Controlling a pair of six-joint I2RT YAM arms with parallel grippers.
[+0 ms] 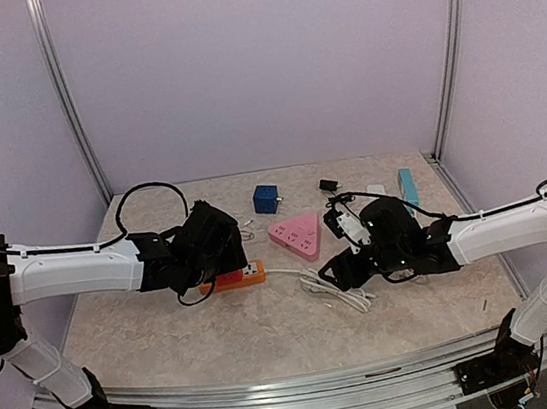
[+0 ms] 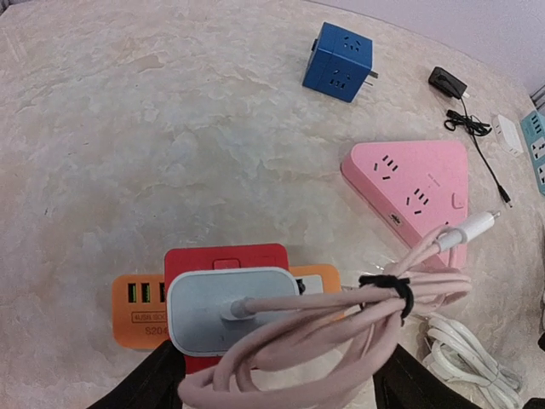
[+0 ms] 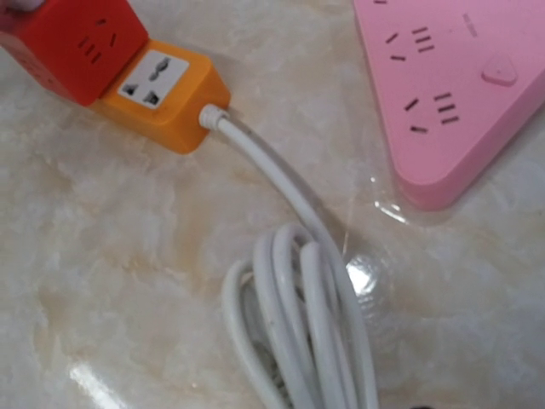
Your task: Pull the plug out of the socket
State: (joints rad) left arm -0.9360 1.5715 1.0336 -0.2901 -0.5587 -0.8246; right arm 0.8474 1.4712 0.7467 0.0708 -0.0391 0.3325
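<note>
The white plug (image 2: 213, 311) sits in the red socket (image 2: 226, 258) on the orange strip (image 2: 136, 311), left of centre on the counter (image 2: 128, 128). The left tool (image 2: 277, 375) stands wide astride its pink cable (image 2: 332, 298). As for the right tool (image 1: 347, 267), I cannot tell.

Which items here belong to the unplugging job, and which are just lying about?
Job: orange power strip; red adapter on it; white charger with pink cable.
Lying about: blue cube socket; pink triangular socket; black charger; teal strip.
</note>
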